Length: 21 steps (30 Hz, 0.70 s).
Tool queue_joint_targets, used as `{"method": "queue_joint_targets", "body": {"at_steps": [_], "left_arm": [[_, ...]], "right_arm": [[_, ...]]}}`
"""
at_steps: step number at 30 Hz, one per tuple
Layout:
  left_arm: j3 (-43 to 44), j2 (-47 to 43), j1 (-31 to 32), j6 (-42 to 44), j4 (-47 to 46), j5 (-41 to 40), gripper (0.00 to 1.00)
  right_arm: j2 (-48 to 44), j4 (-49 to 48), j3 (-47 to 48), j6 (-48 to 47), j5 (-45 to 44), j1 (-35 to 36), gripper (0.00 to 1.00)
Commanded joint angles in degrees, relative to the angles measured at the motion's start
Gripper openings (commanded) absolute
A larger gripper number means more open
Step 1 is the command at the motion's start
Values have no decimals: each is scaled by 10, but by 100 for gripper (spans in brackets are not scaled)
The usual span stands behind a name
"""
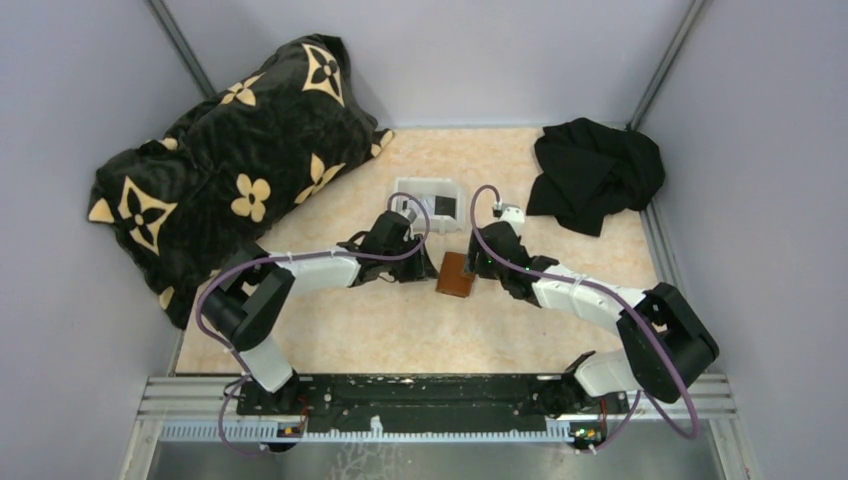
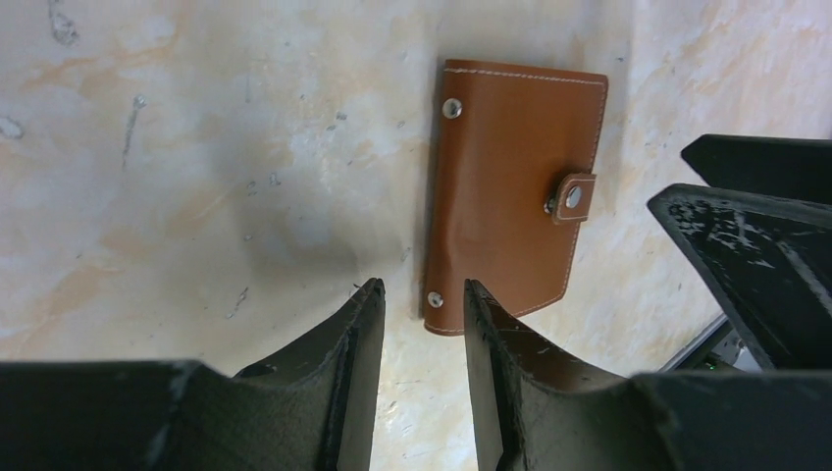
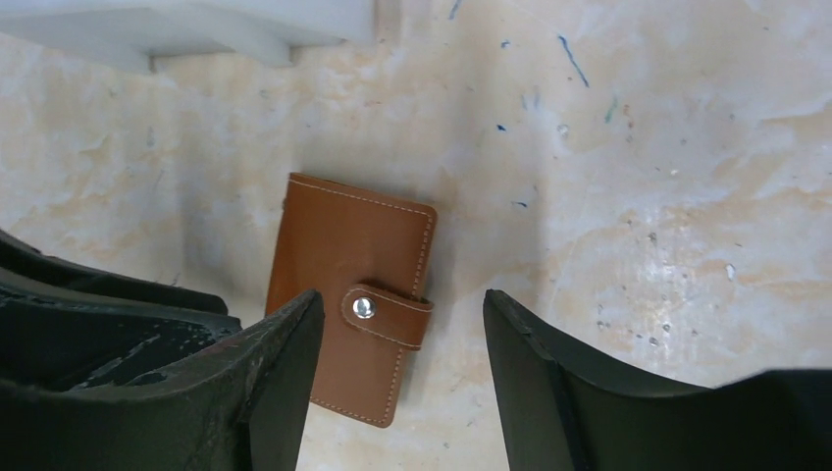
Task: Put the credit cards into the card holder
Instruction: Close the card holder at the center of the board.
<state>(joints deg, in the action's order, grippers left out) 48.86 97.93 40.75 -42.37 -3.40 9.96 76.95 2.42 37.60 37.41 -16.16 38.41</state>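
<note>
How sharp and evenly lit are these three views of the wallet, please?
Top view: soft, even light; wallet small but clear. Left wrist view: wallet sharp, stitching visible, faint shadow on the table beside it. Right wrist view: wallet crisp too, table shaded to its left.

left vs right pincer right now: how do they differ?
Gap: the left pincer stands fairly narrow, while the right pincer is spread much wider.
Place: the left pincer is over a corner on the riveted edge of the wallet; the right pincer has the snap-tab edge in its gap.
Shared: both are open and empty, pointing down at the closed wallet from opposite sides. Neither visibly touches it.
</note>
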Motion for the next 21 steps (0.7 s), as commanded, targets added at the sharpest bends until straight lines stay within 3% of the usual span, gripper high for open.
{"method": "queue_joint_targets", "body": {"at_steps": [1,9,21], "left_arm": [[25,13,-2,10,-19,15,42],[32,29,-2,6,-21,26,41],[34,55,-2,-3,-33,46,39]], "right_arm": [[-15,22,5,28,-48,1,61],[3,20,6,46,-23,1,59],[-6,-62,-59,112,40,-6,59]]}}
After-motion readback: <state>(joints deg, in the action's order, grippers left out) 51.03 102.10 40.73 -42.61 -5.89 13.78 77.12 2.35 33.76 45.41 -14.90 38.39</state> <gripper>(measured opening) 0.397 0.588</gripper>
